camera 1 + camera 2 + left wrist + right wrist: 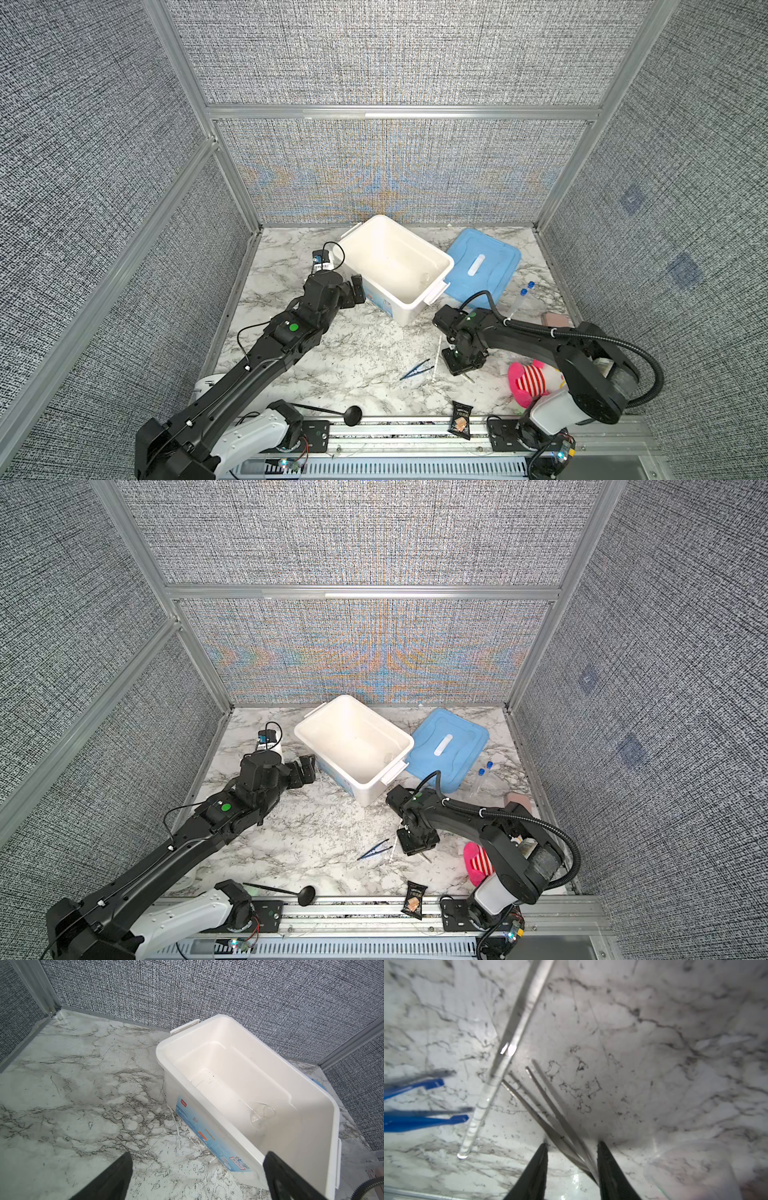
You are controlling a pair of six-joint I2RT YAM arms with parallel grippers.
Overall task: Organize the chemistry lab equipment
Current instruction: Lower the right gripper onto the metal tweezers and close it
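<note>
Marble table (353, 395) underneath everything. White bin (405, 309) at the back, uncovered, with a clear glass piece (261, 1114) inside, hard to make out. Blue lid (490, 257) flat just right of the bin. Left gripper (352, 291) spread wide beside the bin's left wall, holding nothing. Pink striped plush toy (534, 376) at the right front, partly behind the right arm. Right gripper (571, 1145) pointing down at the table in front of the bin, jaws partly apart and straddling the silver tweezers (550, 1109): against one finger, clear of the other, not clamped, tips fanned out ahead. Two blue-capped tubes (521, 299) well behind that gripper, by the lid's edge. Dark blue tweezers (415, 369) left of it, apart. Thin white stick (437, 357) between the blue tweezers and the gripper, just beside the blue tips, not touching the fingers.
</note>
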